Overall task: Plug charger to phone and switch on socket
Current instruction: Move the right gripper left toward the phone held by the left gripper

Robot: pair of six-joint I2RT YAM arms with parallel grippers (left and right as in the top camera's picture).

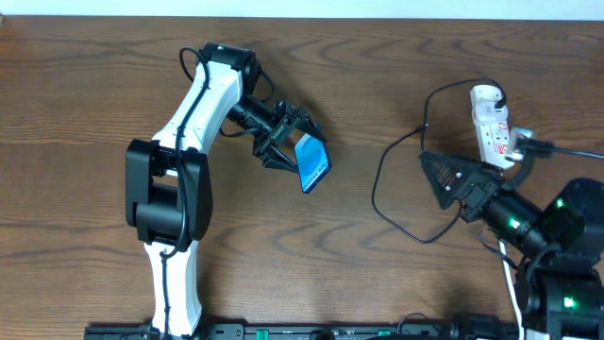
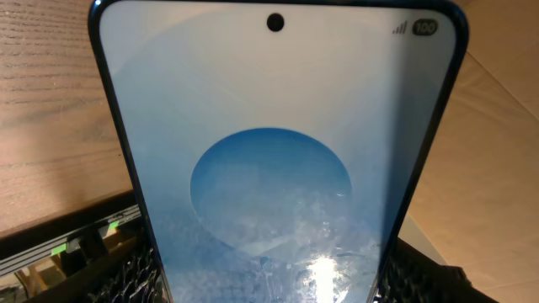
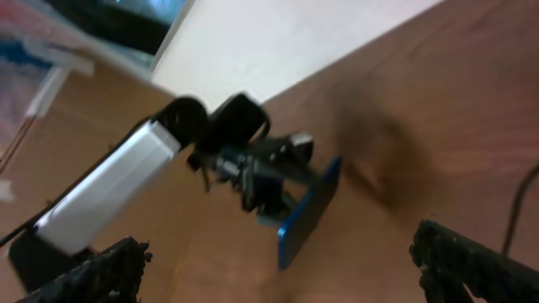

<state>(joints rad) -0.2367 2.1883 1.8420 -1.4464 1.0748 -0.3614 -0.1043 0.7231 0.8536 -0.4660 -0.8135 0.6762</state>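
A: Overhead, mid-frame: your left gripper [image 1: 294,146] is clamped on the phone [image 1: 313,162], which stands tilted on edge above the table [image 1: 94,76].
B: Why held up like that?
A: Probably to steady it so you can bring the plug in. Your right gripper [image 1: 436,179], right of frame, has its jaws wide apart and empty.
B: And the charger?
A: The charger [image 1: 377,189] loops centre-right, running from the socket [image 1: 493,127] at upper right. Its tip may lie by that gripper; too small to tell.
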